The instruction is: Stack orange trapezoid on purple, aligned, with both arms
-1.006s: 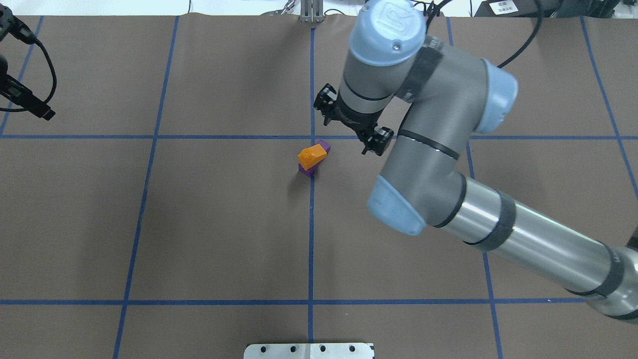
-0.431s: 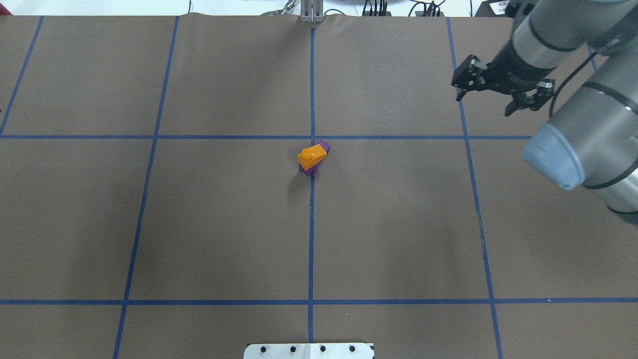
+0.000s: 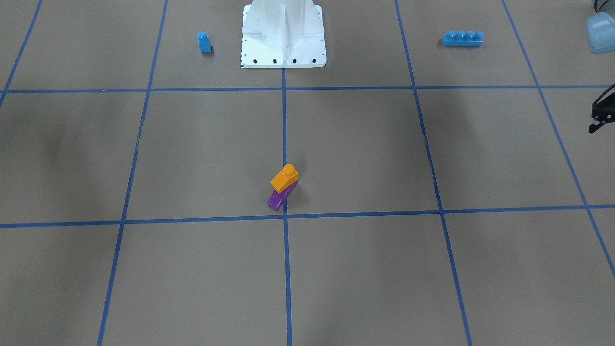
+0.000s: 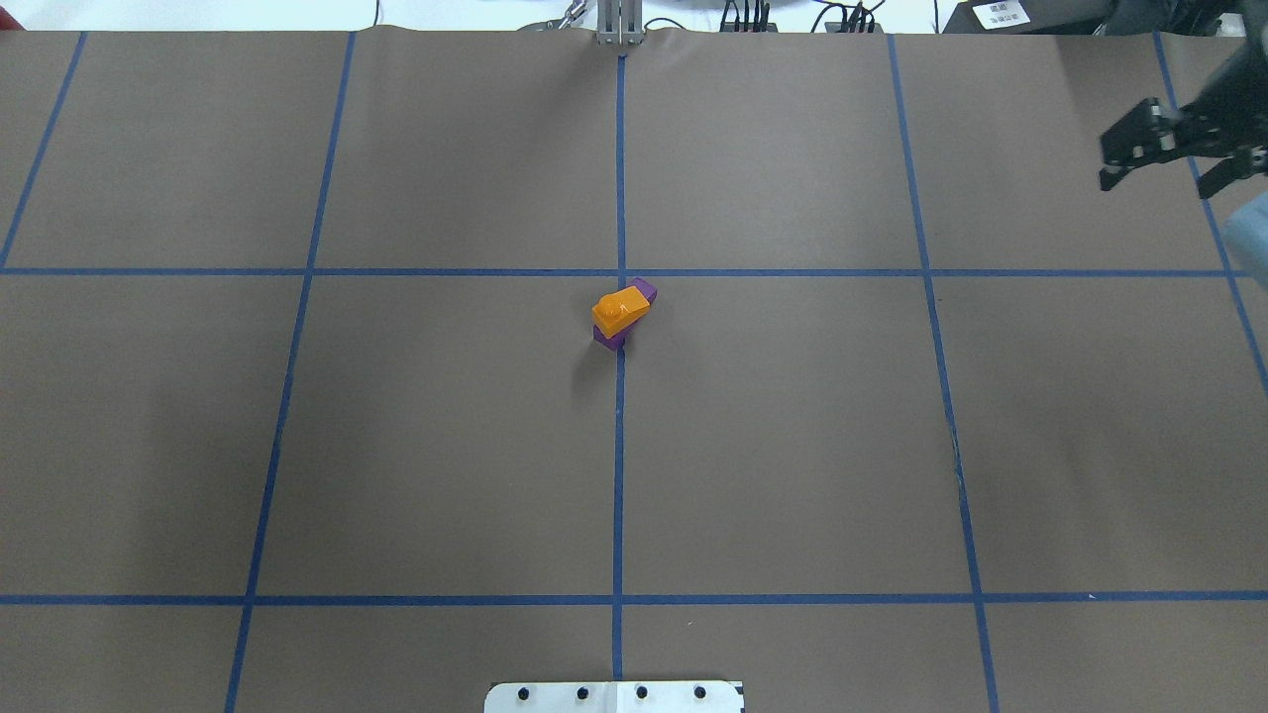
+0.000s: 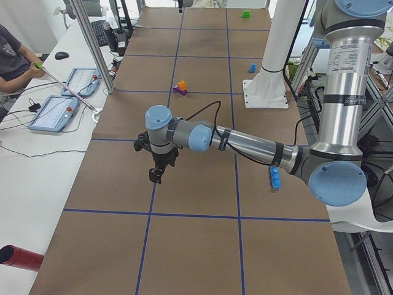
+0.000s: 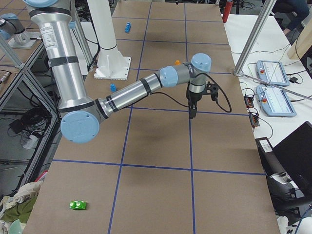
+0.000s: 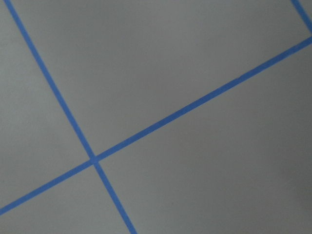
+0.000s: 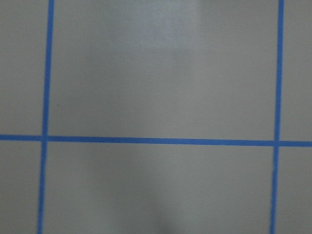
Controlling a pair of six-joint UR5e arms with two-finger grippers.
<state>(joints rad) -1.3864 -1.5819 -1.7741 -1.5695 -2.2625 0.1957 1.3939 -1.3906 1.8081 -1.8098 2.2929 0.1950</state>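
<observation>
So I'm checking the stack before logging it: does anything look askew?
Yes: the orange trapezoid sits on the purple brick but not flush; purple shows past both its ends in the overhead view.

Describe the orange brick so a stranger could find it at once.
Start at the white pedestal and follow the blue centre line out to mid-table. There the orange trapezoid sits on the purple brick. It is the only orange piece, topped by one stud.

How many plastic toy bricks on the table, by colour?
Orange: 1, glossy orange plastic trapezoid brick
Purple: 1, glossy dark purple plastic brick
Blue: 2, small blue single-stud brick, long blue four-stud brick
Green: 1, small green plastic brick
Total: 5
</observation>
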